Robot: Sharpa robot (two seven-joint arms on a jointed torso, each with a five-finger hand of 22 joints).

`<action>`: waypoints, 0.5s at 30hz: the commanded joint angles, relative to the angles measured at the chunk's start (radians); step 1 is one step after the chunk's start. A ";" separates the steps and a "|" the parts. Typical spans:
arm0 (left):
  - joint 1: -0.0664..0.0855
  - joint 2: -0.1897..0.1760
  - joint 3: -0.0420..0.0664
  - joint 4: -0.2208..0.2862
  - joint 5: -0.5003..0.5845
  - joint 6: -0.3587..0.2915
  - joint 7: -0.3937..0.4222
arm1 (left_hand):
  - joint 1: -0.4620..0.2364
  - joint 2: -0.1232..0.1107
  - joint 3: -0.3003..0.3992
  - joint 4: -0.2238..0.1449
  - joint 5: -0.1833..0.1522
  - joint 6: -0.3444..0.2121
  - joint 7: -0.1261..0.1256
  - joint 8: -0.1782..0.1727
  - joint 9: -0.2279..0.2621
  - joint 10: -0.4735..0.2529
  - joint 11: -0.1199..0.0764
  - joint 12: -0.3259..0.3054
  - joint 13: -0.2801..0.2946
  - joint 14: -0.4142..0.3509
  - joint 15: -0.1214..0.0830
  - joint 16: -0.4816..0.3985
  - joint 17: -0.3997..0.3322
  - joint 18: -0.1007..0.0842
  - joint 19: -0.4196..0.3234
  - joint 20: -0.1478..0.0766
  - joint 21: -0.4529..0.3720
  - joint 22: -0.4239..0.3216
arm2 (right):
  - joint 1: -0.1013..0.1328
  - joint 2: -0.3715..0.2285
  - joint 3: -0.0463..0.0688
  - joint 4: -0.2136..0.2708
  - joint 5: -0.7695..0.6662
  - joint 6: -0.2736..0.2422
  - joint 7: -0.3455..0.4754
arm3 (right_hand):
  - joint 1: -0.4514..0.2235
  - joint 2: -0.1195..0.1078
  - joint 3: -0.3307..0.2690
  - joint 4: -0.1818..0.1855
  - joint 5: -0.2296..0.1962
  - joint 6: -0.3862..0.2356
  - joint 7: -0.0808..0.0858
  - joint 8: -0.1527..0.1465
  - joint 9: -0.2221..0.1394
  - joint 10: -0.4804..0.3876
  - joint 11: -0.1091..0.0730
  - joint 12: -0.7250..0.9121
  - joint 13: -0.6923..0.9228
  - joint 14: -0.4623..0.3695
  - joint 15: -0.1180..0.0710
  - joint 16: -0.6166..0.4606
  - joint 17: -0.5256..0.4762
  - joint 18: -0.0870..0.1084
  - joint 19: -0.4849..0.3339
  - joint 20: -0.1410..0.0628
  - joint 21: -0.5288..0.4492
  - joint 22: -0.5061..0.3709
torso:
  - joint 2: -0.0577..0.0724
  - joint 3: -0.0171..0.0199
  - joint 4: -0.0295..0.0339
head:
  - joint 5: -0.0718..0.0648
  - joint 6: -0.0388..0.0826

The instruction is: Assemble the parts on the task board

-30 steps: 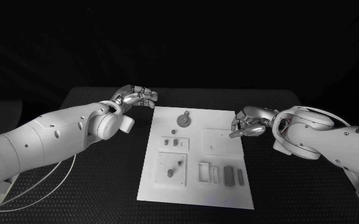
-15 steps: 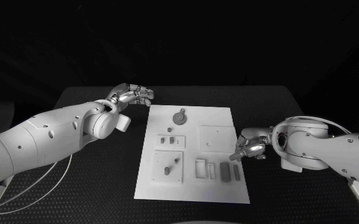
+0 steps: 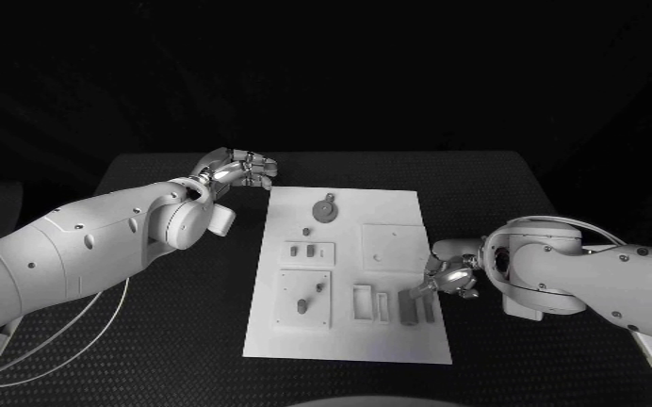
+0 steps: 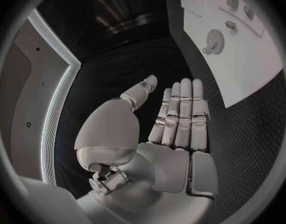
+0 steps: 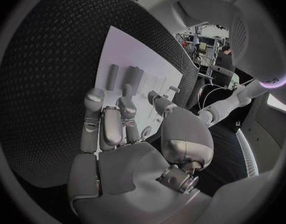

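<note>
My right hand [image 3: 449, 277], empty with fingers loosely spread, has moved from the task board's [image 3: 387, 350] far right to the grey parts [image 3: 412, 307] at its near right edge, likely my next pick. My left hand [image 3: 239, 169] waits open beyond the far left corner.

No legible text, labels, brands or numbers on the task board [image 3: 394, 237], parts or arms.

Two glossy white rounded arms, silver segmented left robot hand [image 3: 239, 168], right robot hand [image 3: 449, 275], thin pale cables
</note>
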 commanded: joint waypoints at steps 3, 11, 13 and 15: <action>0.001 0.003 0.000 0.003 0.007 0.014 0.008 | -0.011 -0.003 -0.008 0.000 0.001 -0.008 0.000 0.007 -0.002 -0.003 0.000 0.003 -0.001 0.007 0.000 -0.004 0.002 0.007 0.007 -0.002 -0.004 0.001 | -0.006 0.022 -0.006 -0.016 0.012 -0.023 -0.039 | -0.016 -0.016 0.011 0.010 -0.001 -0.026 0.019 -0.025 -0.012 -0.015 0.013 -0.023 -0.017 -0.007 0.008 -0.002 -0.013 0.030 -0.014 -0.008 0.007 0.019 | 0.001 0.0000 0.0017 | -0.001 -0.003; 0.001 0.002 0.000 0.005 0.008 0.012 0.009 | -0.011 -0.003 -0.008 0.001 0.001 -0.008 -0.001 0.007 -0.002 -0.002 0.000 0.003 -0.001 0.008 0.000 -0.004 0.003 0.007 0.007 -0.002 -0.004 0.001 | -0.025 0.051 -0.012 -0.027 0.009 -0.020 -0.049 | -0.022 -0.034 0.030 0.018 -0.001 -0.068 0.038 -0.060 -0.032 -0.034 0.031 -0.050 -0.037 -0.012 0.025 -0.008 -0.024 0.030 -0.018 -0.007 0.006 0.018 | 0.001 0.0005 0.0002 | 0.004 -0.010; 0.001 0.002 0.000 0.005 0.008 0.012 0.009 | -0.011 -0.003 -0.008 0.001 0.001 -0.008 -0.001 0.007 -0.002 -0.002 0.000 0.003 -0.001 0.008 0.000 -0.004 0.003 0.007 0.007 -0.002 -0.004 0.001 | -0.030 0.056 -0.014 -0.029 0.009 -0.020 -0.053 | -0.024 -0.038 0.032 0.021 -0.001 -0.070 0.040 -0.063 -0.034 -0.036 0.033 -0.052 -0.039 -0.013 0.027 -0.009 -0.026 0.030 -0.019 -0.006 0.006 0.017 | 0.001 0.0006 0.0004 | 0.004 -0.010; 0.001 0.002 0.000 0.005 0.008 0.012 0.009 | -0.011 -0.003 -0.008 0.001 0.001 -0.008 -0.001 0.007 -0.002 -0.002 0.000 0.003 -0.001 0.008 0.000 -0.005 0.003 0.007 0.007 -0.002 -0.004 0.001 | -0.036 0.059 -0.015 -0.032 0.007 -0.015 -0.057 | -0.024 -0.038 0.033 0.022 -0.001 -0.070 0.040 -0.063 -0.034 -0.036 0.033 -0.052 -0.039 -0.013 0.027 -0.009 -0.026 0.030 -0.019 -0.006 0.006 0.017 | 0.001 0.0008 0.0004 | 0.005 -0.011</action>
